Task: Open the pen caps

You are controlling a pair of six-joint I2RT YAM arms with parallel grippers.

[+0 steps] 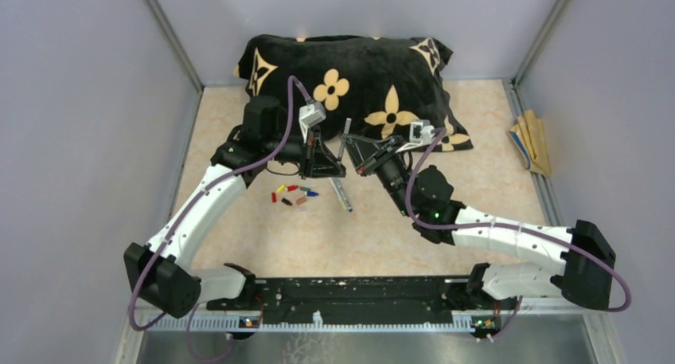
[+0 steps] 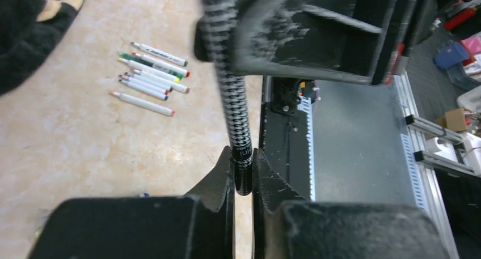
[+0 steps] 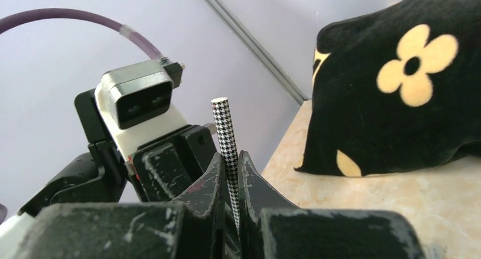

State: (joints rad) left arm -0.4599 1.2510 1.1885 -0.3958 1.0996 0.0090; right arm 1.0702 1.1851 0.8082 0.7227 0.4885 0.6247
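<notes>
- Checked pen [image 2: 235, 100] is held off the table between both grippers. In the top view its free tip points toward the pillow [image 1: 358, 77].
- Left gripper [image 2: 243, 164] is pinched on the pen's black end, judged to be the cap. No gap is seen between pads and pen.
- Right gripper [image 3: 230, 164] is pressed onto the patterned barrel, with the free tip standing past its fingers.
- Key relation: the long axis runs from the left jaws straight through the right jaws, the two grips near each other on the one shaft. A straight pull along that axis is judged necessary, with no bending.
- Loose caps [image 1: 291, 195] lie on the table near the left gripper.
- Other pens [image 2: 152, 77] lie in a row off to one side.
</notes>
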